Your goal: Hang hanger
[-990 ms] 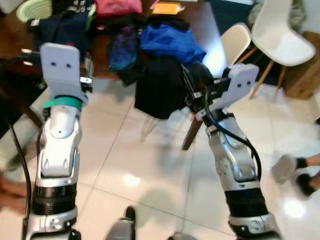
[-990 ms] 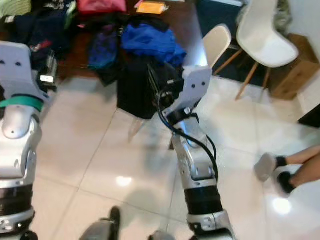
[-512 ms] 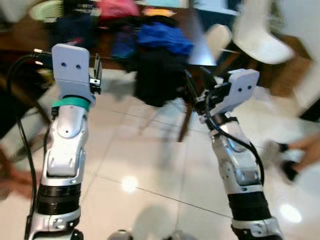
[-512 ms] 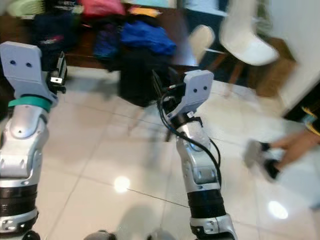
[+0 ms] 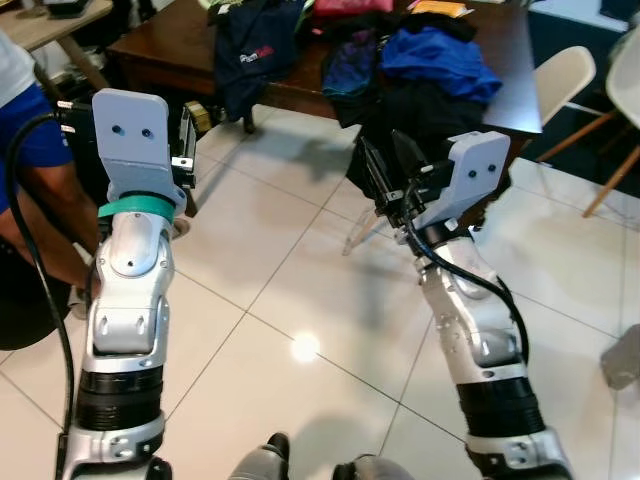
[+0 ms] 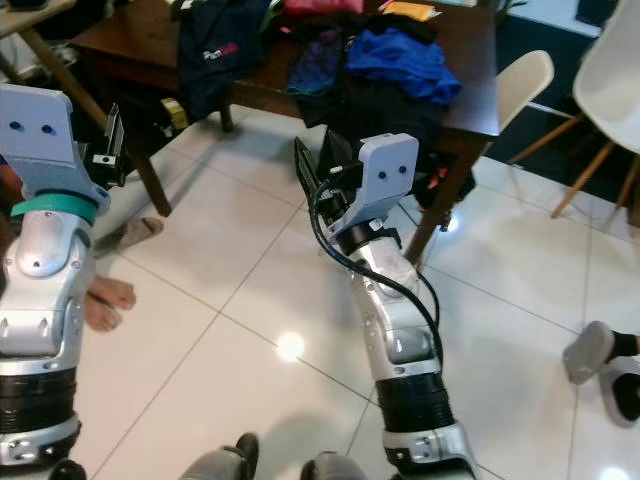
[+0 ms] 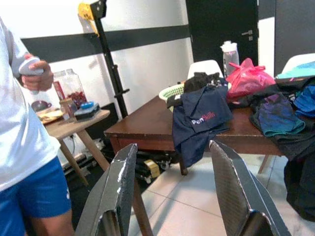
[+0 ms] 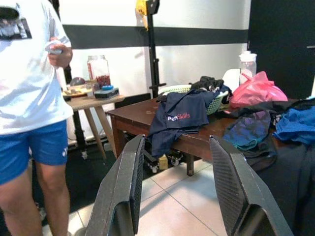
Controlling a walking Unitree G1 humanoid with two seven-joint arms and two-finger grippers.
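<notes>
Dark wood tabletop [image 5: 165,48], heaped with clothes; a black garment [image 5: 425,110] droops off its near edge; just beneath shows a pale shape [image 5: 352,232], perhaps the hanger, too faint to be sure; left arm [image 5: 130,260] and right arm [image 5: 470,320] are raised over the tiled floor [image 5: 280,290], jaws wide, holding nothing; a person in blue shorts [image 8: 29,137] stands near.

Open floor before a crowded desk

Both arms are raised over bare white tile floor [image 5: 270,300], open up to the dark wooden desk [image 5: 165,50]. Heaped clothes [image 5: 430,60] cover the desk top and a black garment [image 6: 385,110] hangs over its near edge. A person [image 8: 29,98] stands beside the desk's left end, white chairs [image 6: 520,85] past its right end.
</notes>
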